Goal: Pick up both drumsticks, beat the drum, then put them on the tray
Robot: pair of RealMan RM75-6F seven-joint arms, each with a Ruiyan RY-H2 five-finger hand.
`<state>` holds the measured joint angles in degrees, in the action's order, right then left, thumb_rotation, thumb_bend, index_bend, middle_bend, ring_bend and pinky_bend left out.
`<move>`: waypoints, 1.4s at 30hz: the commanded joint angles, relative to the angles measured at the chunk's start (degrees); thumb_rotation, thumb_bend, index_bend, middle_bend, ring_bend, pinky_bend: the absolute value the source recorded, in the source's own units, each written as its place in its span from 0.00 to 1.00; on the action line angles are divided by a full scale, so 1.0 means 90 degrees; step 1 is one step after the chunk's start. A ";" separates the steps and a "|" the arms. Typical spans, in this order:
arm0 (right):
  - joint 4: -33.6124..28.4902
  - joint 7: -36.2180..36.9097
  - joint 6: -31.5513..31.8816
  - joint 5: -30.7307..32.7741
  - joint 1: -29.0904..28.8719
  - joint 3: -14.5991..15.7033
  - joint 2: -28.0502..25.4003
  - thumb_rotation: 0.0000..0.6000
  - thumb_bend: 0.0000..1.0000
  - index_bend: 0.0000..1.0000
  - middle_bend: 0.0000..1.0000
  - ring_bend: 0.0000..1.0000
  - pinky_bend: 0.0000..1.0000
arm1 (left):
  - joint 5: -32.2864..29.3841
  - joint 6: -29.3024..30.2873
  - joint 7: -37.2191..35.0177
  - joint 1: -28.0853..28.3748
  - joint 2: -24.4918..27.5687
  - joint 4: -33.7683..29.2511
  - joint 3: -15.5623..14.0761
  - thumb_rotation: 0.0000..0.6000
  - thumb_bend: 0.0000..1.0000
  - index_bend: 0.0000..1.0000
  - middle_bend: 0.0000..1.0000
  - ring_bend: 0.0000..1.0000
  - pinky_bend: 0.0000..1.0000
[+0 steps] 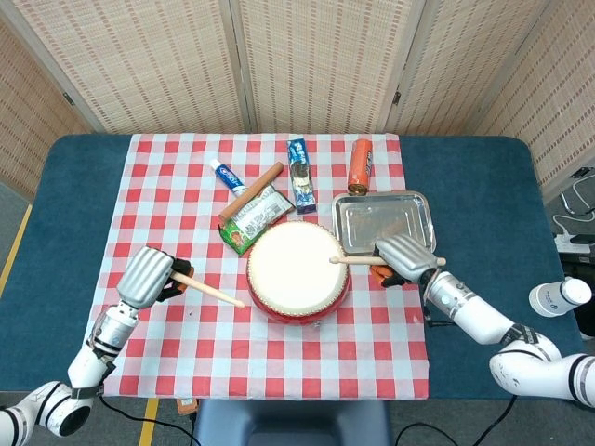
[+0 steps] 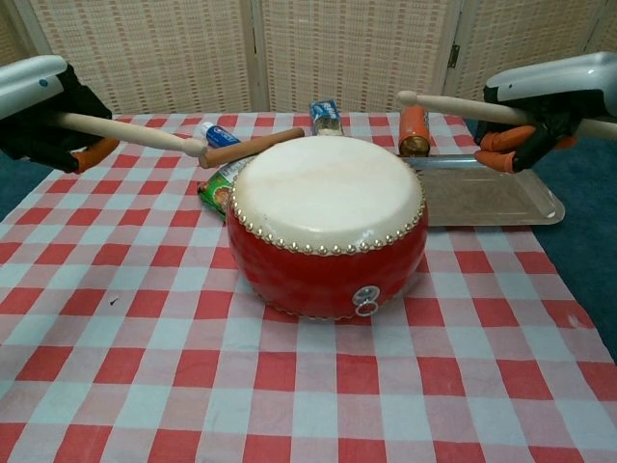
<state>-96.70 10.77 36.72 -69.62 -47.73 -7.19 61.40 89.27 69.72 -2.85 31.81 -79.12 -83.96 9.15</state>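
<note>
Flanking the red drum (image 2: 326, 231), two pale wooden drumsticks (image 2: 130, 132).

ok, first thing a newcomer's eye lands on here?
The red drum with its pale skin, mid-tablecloth. Then the two hands flanking it: the left hand and right hand each hold a drumstick aimed inward at the drum, the right drumstick tip over the skin. Behind the right hand sits the shiny metal tray.

Bright even light, soft shadows; tray (image 1: 423, 243) glare; edges perhaps slightly blurred.
</note>
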 commanded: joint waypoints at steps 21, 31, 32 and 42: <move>0.0819 -0.2685 0.0273 0.0693 -0.0535 0.0241 0.0891 1.00 0.63 1.00 1.00 1.00 0.99 | -0.2546 -0.1015 0.2533 0.0837 -0.0585 -0.0581 0.0785 1.00 0.83 0.98 1.00 1.00 1.00; 0.0567 -0.3164 0.0596 0.1031 -0.0626 0.0077 0.0798 1.00 0.63 1.00 1.00 0.99 0.99 | -0.3092 -0.0813 0.3356 0.1138 -0.1265 -0.0175 0.0755 1.00 0.83 0.98 1.00 1.00 1.00; 0.0513 -0.3188 0.0598 0.1049 -0.0641 0.0059 0.0742 1.00 0.63 1.00 1.00 0.99 0.99 | -0.3190 -0.0825 0.3428 0.1183 -0.1382 -0.0080 0.0759 1.00 0.83 0.98 1.00 1.00 1.00; 0.0670 -0.4304 0.0124 0.1465 -0.1147 0.0440 0.0966 1.00 0.63 1.00 1.00 0.99 0.99 | -0.3420 -0.0822 0.3897 0.1356 -0.1600 0.0112 0.0641 1.00 0.83 0.98 1.00 1.00 1.00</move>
<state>-91.49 -24.90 39.16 -57.79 -56.49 -4.80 68.92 58.73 62.83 30.94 43.73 -94.20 -82.52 15.50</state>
